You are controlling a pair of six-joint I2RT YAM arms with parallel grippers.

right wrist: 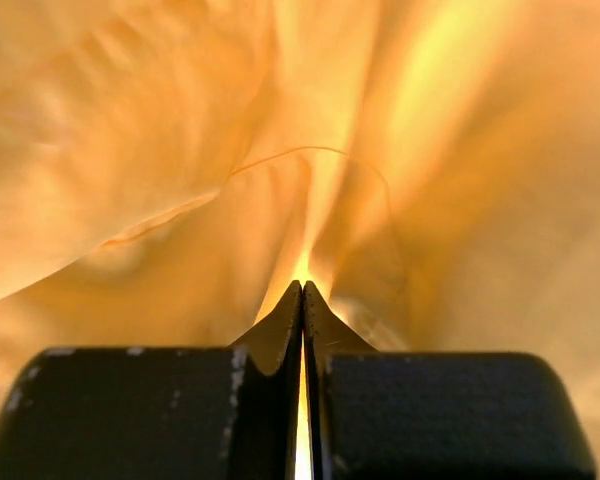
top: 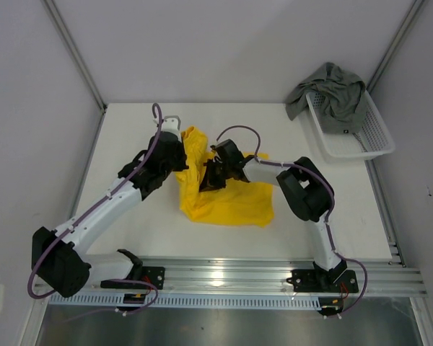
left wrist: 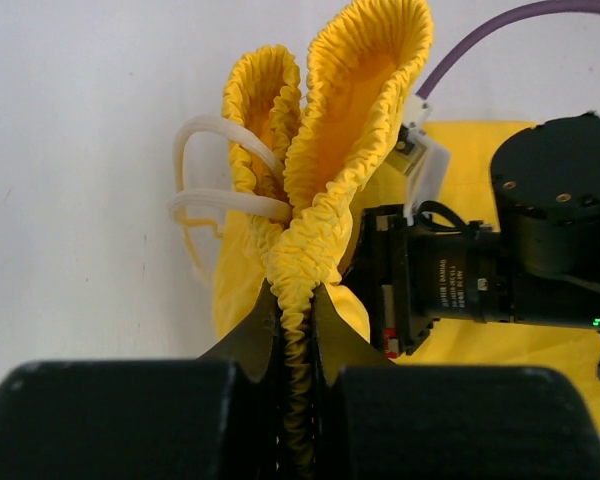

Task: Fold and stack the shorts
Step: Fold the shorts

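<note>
Left claw [top: 180,150]: clenched on the gathered elastic waistband [left wrist: 360,100] of the yellow shorts [top: 227,202]; in the left wrist view the ruched band runs straight down between the two black fingers [left wrist: 255,335], which press on it from both sides.
Waistband: raised off the surface, standing up in two puckered loops above the left claw's fingertips.
Drawstring [left wrist: 220,170]: white, hanging in two loops just to the left of the waistband.
Right claw [top: 206,176]: fingers pressed together with only a hairline gap; in the right wrist view creases of yellow cloth run in to the tips, so it looks pinched on a thin fold of the yellow shorts.
Right wrist view: filled with yellow fabric [right wrist: 180,150] all around the claw [right wrist: 302,295]; nothing else can be made out.
Yellow shorts, position: middle of the white surface [top: 361,209], between the two arms; the upper left part is lifted and bunched at the claws, the lower part lies spread flat toward the near edge.
Claws to each other: close together, the right one just beside the left, both at the raised part of the cloth.
Grey-green shorts [top: 332,90]: crumpled, draped over the far end of the white mesh basket [top: 368,140].
Basket: far right corner of the surface, well apart from the yellow shorts.
</note>
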